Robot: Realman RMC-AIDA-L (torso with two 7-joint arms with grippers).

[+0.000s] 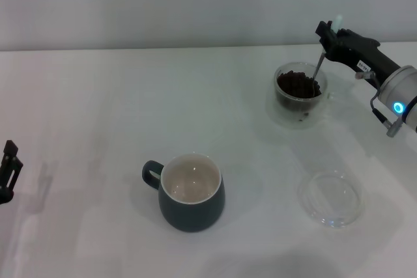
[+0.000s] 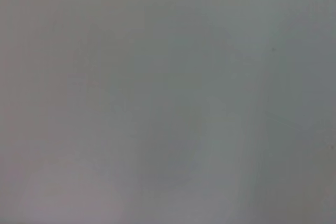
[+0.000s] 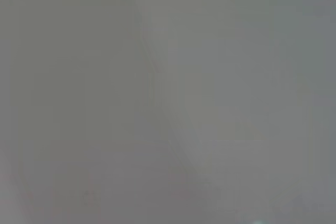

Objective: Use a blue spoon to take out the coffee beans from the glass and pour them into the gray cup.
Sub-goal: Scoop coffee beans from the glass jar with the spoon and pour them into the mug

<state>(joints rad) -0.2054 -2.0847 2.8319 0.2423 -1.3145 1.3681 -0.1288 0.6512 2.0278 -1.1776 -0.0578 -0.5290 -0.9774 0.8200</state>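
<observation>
In the head view, the clear glass (image 1: 300, 94) stands at the back right, filled with dark coffee beans (image 1: 298, 84). My right gripper (image 1: 330, 36) is shut on the pale handle of the blue spoon (image 1: 318, 66), just above and behind the glass. The spoon slants down with its metal bowl in the beans. The gray cup (image 1: 191, 191) stands front centre, its off-white inside bare, handle to the left. My left gripper (image 1: 8, 167) is parked at the left edge. Both wrist views show only blank grey.
A flat clear glass saucer (image 1: 330, 198) lies at the front right, between the cup and the table's right side. The white table (image 1: 98, 109) runs back to a pale wall.
</observation>
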